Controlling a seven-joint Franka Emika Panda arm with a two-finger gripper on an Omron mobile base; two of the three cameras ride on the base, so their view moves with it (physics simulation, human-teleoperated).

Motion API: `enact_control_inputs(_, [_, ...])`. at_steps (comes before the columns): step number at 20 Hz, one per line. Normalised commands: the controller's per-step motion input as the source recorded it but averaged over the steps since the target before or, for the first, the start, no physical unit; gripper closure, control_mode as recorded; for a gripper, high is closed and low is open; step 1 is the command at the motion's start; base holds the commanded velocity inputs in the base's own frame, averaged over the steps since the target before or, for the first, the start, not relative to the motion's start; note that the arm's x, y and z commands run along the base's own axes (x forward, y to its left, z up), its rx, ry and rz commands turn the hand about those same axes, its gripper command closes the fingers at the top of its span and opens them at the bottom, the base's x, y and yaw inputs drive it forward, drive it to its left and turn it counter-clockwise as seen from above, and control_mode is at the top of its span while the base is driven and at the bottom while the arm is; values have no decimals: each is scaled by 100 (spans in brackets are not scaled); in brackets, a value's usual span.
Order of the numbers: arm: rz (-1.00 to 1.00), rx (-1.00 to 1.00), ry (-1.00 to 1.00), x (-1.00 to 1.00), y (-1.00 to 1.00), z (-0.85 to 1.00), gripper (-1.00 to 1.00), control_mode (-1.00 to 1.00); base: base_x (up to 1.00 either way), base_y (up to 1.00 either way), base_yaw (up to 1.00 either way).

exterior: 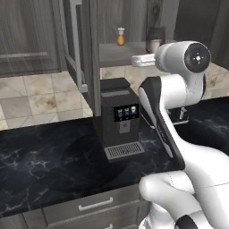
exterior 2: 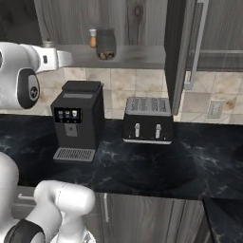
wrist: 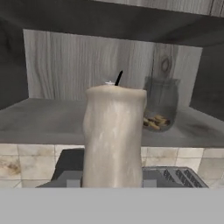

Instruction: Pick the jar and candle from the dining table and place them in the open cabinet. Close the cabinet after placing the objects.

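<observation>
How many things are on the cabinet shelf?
2: the jar toward the front, and a small orange item beside it. The candle is not on it yet.

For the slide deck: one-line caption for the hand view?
Cream candle looms close before the open cabinet's shelf, where the jar already stands.

We see a black marble counter with faint white veins running across both base views, grey drawer fronts with silver handles beneath it. Behind it the wall is tiled in beige, mottled squares, and a pale outlet plate sits low on the tiles at the right. On the counter stand two appliances — a black coffee machine with a small lit panel, and just beside it a dark toaster. Grey wood-grain panelling fills the wall above.
</observation>
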Motion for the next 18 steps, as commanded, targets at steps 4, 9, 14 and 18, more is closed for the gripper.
enact_control_inputs(4, [11,-1,10,47,11,5,100,-100,0,0,0])
enact_control_inputs(9, [9,0,4,49,14,0,100,-100,0,0,0])
enact_control_inputs(14, [7,0,-8,34,12,-16,100,-100,0,0,0])
enact_control_inputs(18, [5,0,-13,30,7,-22,100,-100,0,0,0])
